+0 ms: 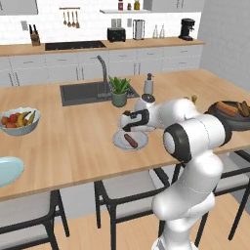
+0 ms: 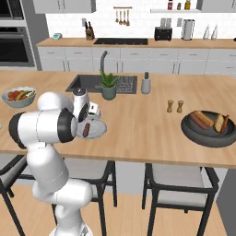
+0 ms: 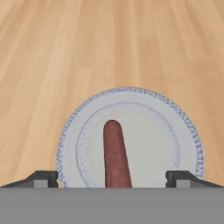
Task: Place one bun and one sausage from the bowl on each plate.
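With the pincer (image 3: 112, 177) released wide above the sausage (image 3: 116, 155) at lower centre, the plate (image 3: 183, 131) could be clipped and the sausage rolled off.

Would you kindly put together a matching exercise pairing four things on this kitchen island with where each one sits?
Things:
1. sausage
2. dark bowl
3. fruit bowl
4. plant

Places:
A. beside the sink
B. on the plate beneath the open gripper
C. at the island's right end, holding buns and sausages
D. at the island's left end

Pairs: 1-B, 2-C, 3-D, 4-A
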